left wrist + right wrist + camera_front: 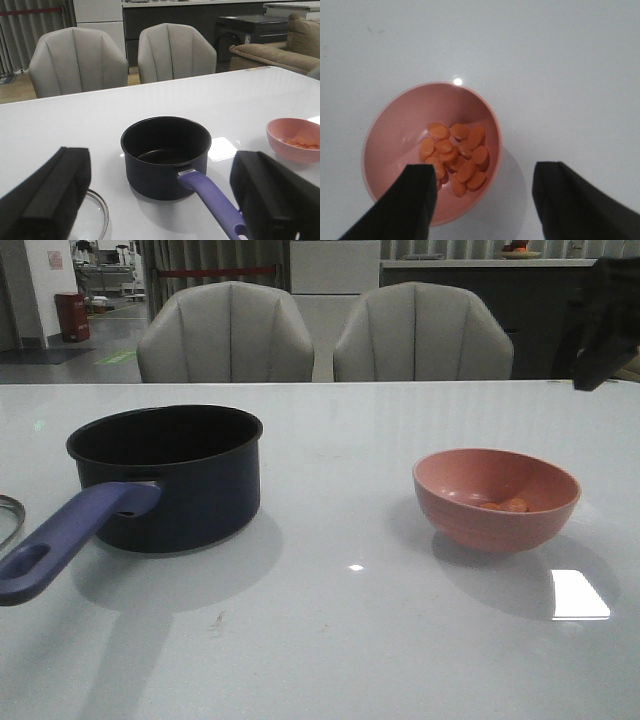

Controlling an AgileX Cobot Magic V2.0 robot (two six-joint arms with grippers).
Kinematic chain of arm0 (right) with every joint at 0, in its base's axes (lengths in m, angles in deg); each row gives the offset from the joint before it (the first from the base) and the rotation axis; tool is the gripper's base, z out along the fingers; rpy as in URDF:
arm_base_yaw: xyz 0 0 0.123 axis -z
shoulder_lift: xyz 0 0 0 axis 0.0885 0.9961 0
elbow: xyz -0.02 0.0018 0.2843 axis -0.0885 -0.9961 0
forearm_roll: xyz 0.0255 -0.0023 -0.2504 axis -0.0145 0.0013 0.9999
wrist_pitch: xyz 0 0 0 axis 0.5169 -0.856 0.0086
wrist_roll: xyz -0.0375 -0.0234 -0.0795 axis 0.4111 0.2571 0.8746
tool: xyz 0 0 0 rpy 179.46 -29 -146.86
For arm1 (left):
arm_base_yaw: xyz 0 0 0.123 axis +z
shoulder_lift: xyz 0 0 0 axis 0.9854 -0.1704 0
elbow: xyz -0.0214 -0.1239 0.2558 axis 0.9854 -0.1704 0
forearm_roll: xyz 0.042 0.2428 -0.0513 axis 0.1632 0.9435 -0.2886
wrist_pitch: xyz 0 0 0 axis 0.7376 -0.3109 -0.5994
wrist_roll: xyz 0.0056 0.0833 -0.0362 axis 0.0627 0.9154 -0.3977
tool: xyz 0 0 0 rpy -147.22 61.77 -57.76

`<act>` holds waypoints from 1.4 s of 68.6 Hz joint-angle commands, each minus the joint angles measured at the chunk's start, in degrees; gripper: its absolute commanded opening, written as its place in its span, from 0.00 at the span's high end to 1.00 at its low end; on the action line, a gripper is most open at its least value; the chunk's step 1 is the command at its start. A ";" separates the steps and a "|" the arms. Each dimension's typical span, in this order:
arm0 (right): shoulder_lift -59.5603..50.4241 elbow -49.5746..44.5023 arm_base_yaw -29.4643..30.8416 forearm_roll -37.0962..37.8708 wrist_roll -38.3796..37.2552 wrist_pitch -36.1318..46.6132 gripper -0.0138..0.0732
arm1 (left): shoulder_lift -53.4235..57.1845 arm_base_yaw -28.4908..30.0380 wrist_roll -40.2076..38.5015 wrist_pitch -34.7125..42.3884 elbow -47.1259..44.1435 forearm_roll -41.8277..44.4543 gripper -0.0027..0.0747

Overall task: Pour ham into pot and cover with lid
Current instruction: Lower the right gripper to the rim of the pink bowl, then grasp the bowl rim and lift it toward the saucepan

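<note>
The dark navy pot [165, 480] stands on the left of the table, empty, its purple handle [70, 540] pointing toward the near left. Only an edge of the glass lid [8, 520] shows at the far left; it lies flat beside the pot [165, 150], lid [95, 215]. Orange ham slices [455, 155] lie in a pink bowl [400, 130] on the right, bowl [495, 500]. My left gripper [162, 165] is open in front of the pot. My right gripper [485, 170] hangs open above the bowl, one finger [410, 200] over its inside, the other beyond its rim.
The white glossy table [340, 640] carries only these things. Two grey chairs [225, 335] [422, 335] stand past its far edge. A dark part of my right arm [600, 325] shows at the upper right of the front view.
</note>
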 commanded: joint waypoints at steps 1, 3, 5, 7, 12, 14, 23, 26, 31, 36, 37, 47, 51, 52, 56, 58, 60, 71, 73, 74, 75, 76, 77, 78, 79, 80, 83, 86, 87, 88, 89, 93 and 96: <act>5.59 5.85 0.27 -0.16 0.00 0.56 0.24 | -0.79 -0.55 -0.05 5.02 1.49 -0.60 0.18; 7.25 6.81 0.27 -0.16 0.00 0.24 0.24 | -0.79 -0.55 -0.05 5.02 1.49 -0.60 0.18; 8.87 7.74 0.33 -0.16 0.00 -0.08 0.24 | -0.79 -0.55 -0.05 5.02 1.49 -0.60 0.18; 10.42 8.61 0.39 -0.16 0.00 -0.24 0.24 | -0.79 -0.55 -0.05 5.02 1.49 -0.60 0.18; 13.92 10.45 0.67 -0.16 0.00 -0.23 0.24 | -0.79 -0.55 -0.05 5.02 1.49 -0.60 0.18; 15.18 11.21 0.86 -0.16 0.00 -0.10 0.24 | -0.79 -0.55 -0.05 5.02 1.49 -0.60 0.18; 20.38 13.78 1.62 -0.16 0.00 -0.50 0.25 | -0.79 -0.55 -0.05 5.02 1.49 -0.60 0.18; 21.86 14.40 1.79 -0.16 0.00 -0.58 0.27 | -0.79 -0.55 -0.05 5.02 1.49 -0.60 0.18; 23.71 15.32 1.79 -0.17 0.00 -0.93 0.34 | -0.79 -0.55 -0.05 5.02 1.49 -0.60 0.18; 24.89 15.97 1.79 -0.46 0.00 -1.16 0.46 | -0.79 -0.55 -0.05 5.02 1.49 -0.60 0.18; 25.09 16.14 1.79 -0.53 0.00 -1.34 0.49 | -0.79 -0.55 -0.05 5.02 1.49 -0.60 0.18; 25.74 17.67 1.79 -1.30 0.00 -1.73 0.69 | -0.79 -0.55 -0.05 5.02 1.49 -0.60 0.18; 25.43 18.92 1.79 -1.30 0.00 -1.96 0.69 | -0.79 -0.55 -0.05 5.02 1.49 -0.60 0.18; 25.29 19.46 1.79 -1.30 0.00 -2.04 0.69 | -0.79 -0.55 -0.05 5.02 1.49 -0.60 0.18; 24.63 20.50 1.79 -1.30 0.00 -2.18 0.69 | -0.79 -0.55 -0.05 5.02 1.49 -0.60 0.18; 24.30 21.35 1.79 -1.45 0.00 -2.03 0.69 | -0.79 -0.55 -0.05 5.02 1.49 -0.60 0.18; 23.85 21.93 1.67 -1.78 0.00 -2.02 0.69 | -0.79 -0.55 -0.05 5.02 1.49 -0.60 0.18; 23.16 31.11 -1.54 -2.66 5.22 -10.52 0.69 | -0.79 -0.55 -0.05 5.02 1.49 -0.60 0.18; 23.16 33.12 -3.00 -2.66 6.50 -11.92 0.69 | -0.79 -0.55 -0.05 5.02 1.49 -0.60 0.18; 23.16 34.13 -3.32 -2.66 6.69 -12.22 0.69 | -0.79 -0.55 -0.05 5.02 1.49 -0.60 0.18; 23.16 35.11 -3.97 -2.60 7.08 -12.78 0.69 | -0.79 -0.55 -0.05 5.02 1.49 -0.60 0.18; 23.16 36.09 -4.64 -2.60 7.37 -13.43 0.69 | -0.79 -0.55 -0.05 5.02 1.49 -0.60 0.18; 23.16 36.58 -5.34 -2.60 7.56 -13.60 0.69 | -0.79 -0.55 -0.05 5.02 1.49 -0.60 0.18; 23.16 38.08 -6.45 -2.60 7.77 -13.89 0.69 | -0.79 -0.55 -0.05 5.02 1.49 -0.60 0.18; 23.16 39.06 -7.20 -2.60 7.90 -14.25 0.69 | -0.79 -0.55 -0.05 5.02 1.49 -0.60 0.18; 23.16 40.00 -7.57 -2.60 7.88 -14.30 0.69 | -0.79 -0.55 -0.05 5.02 1.49 -0.60 0.18; 23.36 42.87 -10.28 -2.46 7.88 -14.60 0.69 | -0.79 -0.55 -0.05 5.02 1.49 -0.60 0.18; 23.69 45.72 -12.23 -2.19 7.88 -14.65 0.69 | -0.79 -0.55 -0.05 5.02 1.49 -0.60 0.18; 23.88 46.21 -12.99 -2.18 7.88 -14.73 0.69 | -0.79 -0.55 -0.05 5.02 1.49 -0.60 0.18; 24.24 47.69 -14.08 -1.94 7.88 -14.89 0.69 | -0.79 -0.55 -0.05 5.02 1.49 -0.60 0.18; 24.53 48.68 -14.79 -1.73 7.88 -15.00 0.69 | -0.79 -0.55 -0.05 5.02 1.49 -0.60 0.18; 26.20 52.73 -17.50 -0.88 7.68 -16.25 0.69 | -0.79 -0.55 -0.05 5.02 1.49 -0.60 0.18; 27.90 55.91 -19.24 -0.36 7.49 -17.75 0.69 | -0.79 -0.55 -0.05 5.02 1.49 -0.60 0.18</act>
